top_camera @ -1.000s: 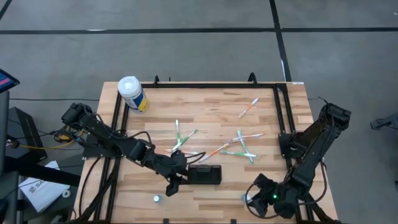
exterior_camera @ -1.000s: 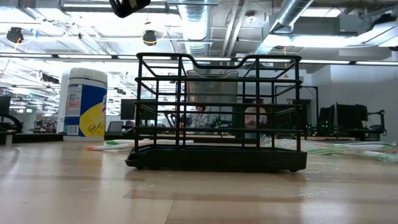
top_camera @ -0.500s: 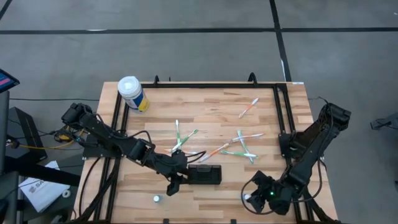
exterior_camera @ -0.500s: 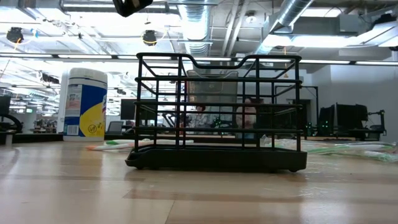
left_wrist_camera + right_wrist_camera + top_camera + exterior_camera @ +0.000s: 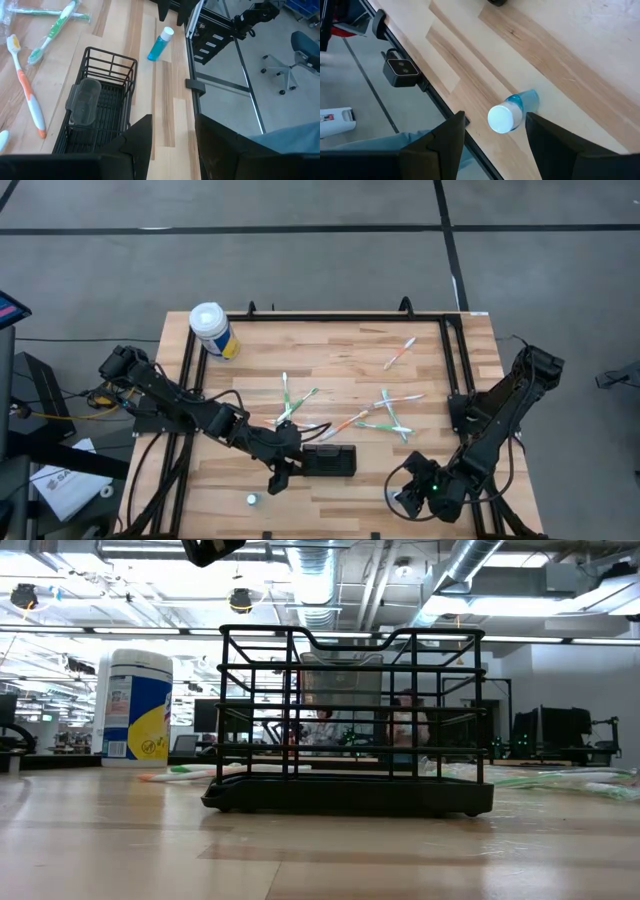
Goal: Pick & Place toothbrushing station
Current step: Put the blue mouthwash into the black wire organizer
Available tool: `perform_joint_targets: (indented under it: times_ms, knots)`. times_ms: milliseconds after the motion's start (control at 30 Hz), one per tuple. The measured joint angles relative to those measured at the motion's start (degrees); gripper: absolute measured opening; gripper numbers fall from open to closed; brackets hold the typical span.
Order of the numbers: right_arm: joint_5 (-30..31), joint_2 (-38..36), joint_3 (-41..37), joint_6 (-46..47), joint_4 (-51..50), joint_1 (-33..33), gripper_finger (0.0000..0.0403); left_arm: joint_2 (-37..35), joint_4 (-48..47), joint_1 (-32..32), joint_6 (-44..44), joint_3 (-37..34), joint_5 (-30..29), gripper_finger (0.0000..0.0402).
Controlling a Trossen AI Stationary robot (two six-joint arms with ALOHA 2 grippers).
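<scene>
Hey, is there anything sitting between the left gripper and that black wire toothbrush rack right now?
Nothing visible. The left gripper hangs open right beside the toothbrushing station, with only bare table at its fingers. The orange toothbrush lies on the rack's far side, out of the way.

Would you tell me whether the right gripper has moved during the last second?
Yes. In the high view the right gripper has shifted slightly towards the far side of the table; the black wire holder stayed put.

Four cameras, one table

One looks straight down on the whole table [image 5: 330, 340]; one sits low, very near the black rack [image 5: 350, 725], facing the room. Each wrist camera looks down from close by — both see the small blue bottle [image 5: 160, 43].
</scene>
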Motion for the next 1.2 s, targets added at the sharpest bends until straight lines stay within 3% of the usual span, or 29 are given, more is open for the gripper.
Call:
perform_joint_targets:
  times_ms: [500,933,1200]
  knots:
    - [0.42,0.20,-0.02,1.43,-1.12,-0.04,0.0196,0.00,0.07,0.00,-0.57,-1.96,0.54,0.0144]
    - [-1.44,7.25,-0.06,1.43,7.42,-0.79,0.0198,0.02,1.47,0.00,-1.42,-2.56,0.94,0.0144]
    - [-2.76,8.48,-0.04,2.50,7.00,-0.63,0.0193,0.02,1.70,0.00,-1.20,-2.55,0.76,0.0144]
